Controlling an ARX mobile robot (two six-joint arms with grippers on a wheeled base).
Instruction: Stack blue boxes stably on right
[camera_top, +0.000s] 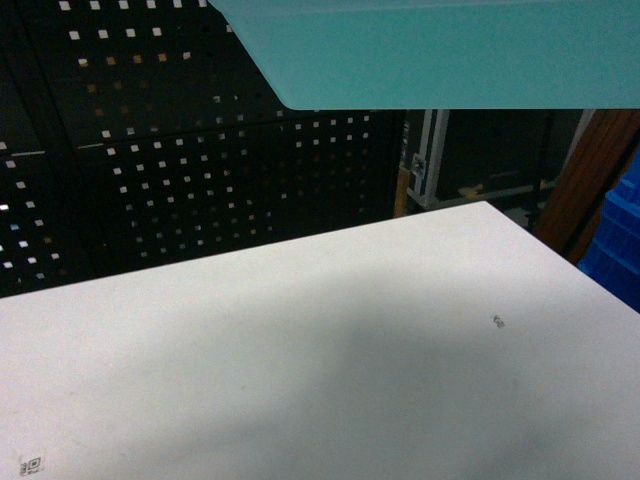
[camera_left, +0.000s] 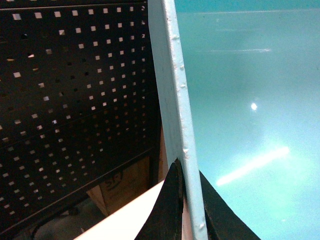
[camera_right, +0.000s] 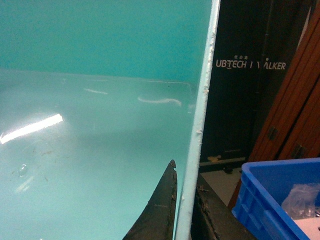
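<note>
Left claw clenched on the left rim of the turquoise box, one finger inside, one outside. Right claw clamps the opposite rim of that box the same way. Box is held up in the air above the white worktop, seen in the head view as a turquoise underside at the top edge. Deep blue box sits off to the right beside the worktop, clear plastic bag inside. Black pegboard behind.
</note>
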